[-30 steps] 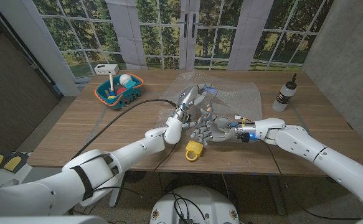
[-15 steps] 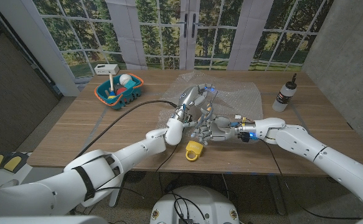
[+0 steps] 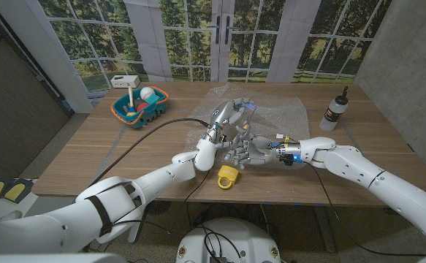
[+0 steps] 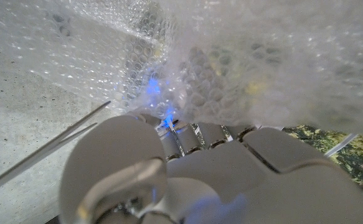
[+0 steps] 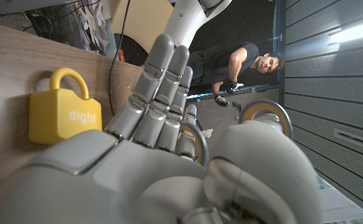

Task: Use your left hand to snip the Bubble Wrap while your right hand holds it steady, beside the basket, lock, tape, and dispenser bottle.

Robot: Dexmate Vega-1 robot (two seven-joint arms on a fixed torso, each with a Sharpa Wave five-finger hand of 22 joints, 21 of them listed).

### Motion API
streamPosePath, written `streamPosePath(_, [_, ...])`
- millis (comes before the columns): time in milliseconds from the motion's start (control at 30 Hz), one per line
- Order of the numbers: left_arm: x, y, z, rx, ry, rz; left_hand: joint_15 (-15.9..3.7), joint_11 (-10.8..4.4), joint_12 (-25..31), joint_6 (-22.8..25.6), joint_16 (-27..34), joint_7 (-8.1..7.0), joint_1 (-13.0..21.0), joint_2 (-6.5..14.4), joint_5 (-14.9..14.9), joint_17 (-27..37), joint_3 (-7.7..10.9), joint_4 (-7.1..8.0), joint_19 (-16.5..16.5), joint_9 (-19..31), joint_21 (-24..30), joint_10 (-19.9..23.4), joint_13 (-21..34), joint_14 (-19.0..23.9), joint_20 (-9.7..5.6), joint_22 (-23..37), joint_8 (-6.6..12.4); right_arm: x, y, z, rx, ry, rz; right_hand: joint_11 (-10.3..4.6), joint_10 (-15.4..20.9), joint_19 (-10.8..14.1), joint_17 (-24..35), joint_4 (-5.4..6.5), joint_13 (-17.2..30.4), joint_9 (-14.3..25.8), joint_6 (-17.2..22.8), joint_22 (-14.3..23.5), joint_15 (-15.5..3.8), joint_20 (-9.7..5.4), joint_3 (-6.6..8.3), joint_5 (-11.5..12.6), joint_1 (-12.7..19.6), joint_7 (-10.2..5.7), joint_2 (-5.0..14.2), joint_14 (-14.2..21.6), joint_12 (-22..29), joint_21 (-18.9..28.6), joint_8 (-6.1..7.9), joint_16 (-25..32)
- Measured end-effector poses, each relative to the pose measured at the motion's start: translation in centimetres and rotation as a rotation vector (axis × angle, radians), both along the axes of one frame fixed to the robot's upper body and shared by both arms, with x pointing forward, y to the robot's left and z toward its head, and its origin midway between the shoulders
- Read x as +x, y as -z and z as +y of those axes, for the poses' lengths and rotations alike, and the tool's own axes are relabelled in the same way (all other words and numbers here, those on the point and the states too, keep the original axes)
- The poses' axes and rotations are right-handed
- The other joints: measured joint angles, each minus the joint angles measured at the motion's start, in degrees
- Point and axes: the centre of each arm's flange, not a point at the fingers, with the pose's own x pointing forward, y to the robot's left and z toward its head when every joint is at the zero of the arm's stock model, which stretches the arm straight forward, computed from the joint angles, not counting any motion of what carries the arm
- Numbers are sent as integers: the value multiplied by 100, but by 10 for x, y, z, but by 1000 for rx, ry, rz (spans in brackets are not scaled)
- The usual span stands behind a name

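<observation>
In the head view, the bubble wrap (image 3: 271, 111) lies spread across the far middle of the wooden table (image 3: 125, 157), a clear crinkled sheet. It looks very light, limp and slick, likely to slide or bunch under a blade unless pinned, so the best hold is probably a firm press or pinch on the near edge close to the cut line. The left hand (image 3: 227, 118) is raised at the sheet's near-left edge, apparently over or against the wrap; what it grips cannot be told from here. The right hand (image 3: 243, 152) sits just in front of the sheet's near edge, fingers pointing toward the left hand; whether it holds the wrap is unclear. A yellow lock (image 3: 228, 176) lies just before both hands, a basket (image 3: 140, 106) far left, a bottle (image 3: 335, 111) far right.

In the left wrist view, the wrap (image 4: 243, 68) hangs right against the hand's fingers (image 4: 200, 134), and thin metal blades (image 4: 44, 152) stick out beside them, slightly apart.

In the right wrist view, the fingers (image 5: 159, 93) stretch out straight and together beside the lock (image 5: 63, 112); no wrap shows between them.
</observation>
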Motion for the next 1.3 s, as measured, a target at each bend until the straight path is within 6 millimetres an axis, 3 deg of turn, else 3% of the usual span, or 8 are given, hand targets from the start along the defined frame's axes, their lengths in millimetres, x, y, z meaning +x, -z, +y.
streamPosePath(1300, [-8, 16, -6, -12, 42, 31, 10, 9, -133, -31, -84, -31, -121, -15, 0, 28, 39, -39, -126, 248, 224, 52, 180, 51, 40, -53, -8, 17, 4, -6, 7, 36, 45, 0, 0, 41, 16, 0, 26, 0, 0, 0, -10, -19, 0, 0, 0, 0, 0, 10, -42, -44, 0, 0])
